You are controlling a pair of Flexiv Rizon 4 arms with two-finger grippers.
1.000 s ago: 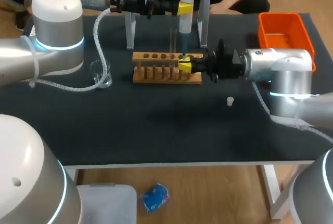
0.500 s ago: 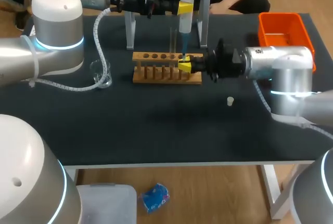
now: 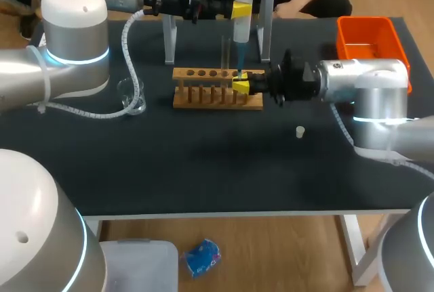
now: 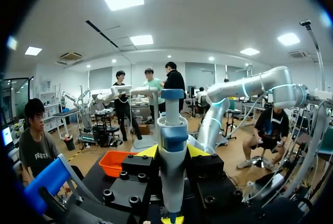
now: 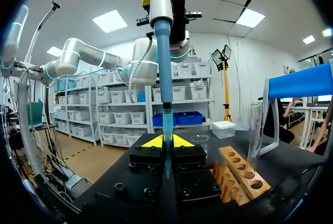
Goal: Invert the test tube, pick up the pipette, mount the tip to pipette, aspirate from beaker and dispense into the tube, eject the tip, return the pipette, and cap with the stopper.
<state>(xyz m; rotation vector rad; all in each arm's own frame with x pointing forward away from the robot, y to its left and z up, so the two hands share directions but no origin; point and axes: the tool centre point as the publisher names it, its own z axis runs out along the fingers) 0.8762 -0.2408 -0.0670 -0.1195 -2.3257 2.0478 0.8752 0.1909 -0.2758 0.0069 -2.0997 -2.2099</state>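
Note:
My left gripper point(image 3: 242, 11) is shut on the white and blue pipette point(image 3: 243, 21), which it holds upright above the wooden rack point(image 3: 217, 97). In the left wrist view the pipette body point(image 4: 173, 177) stands between the yellow tips of the left gripper point(image 4: 173, 154). A blue tip point(image 3: 240, 59) hangs from the pipette, and my right gripper point(image 3: 239, 87) is shut on its lower end. The right wrist view shows the tip point(image 5: 166, 115) running down into the right gripper point(image 5: 166, 142). A clear test tube point(image 3: 224, 51) stands upright in the rack. The beaker point(image 3: 131, 95) is left of the rack. The white stopper point(image 3: 300, 131) lies on the mat.
An orange bin point(image 3: 369, 41) sits at the back right corner. The pipette stand point(image 3: 169, 41), with white legs and a blue top, stands behind the rack. In the right wrist view the rack point(image 5: 242, 174), the tube point(image 5: 255, 130) and the beaker point(image 5: 199, 143) lie beside and ahead of the gripper.

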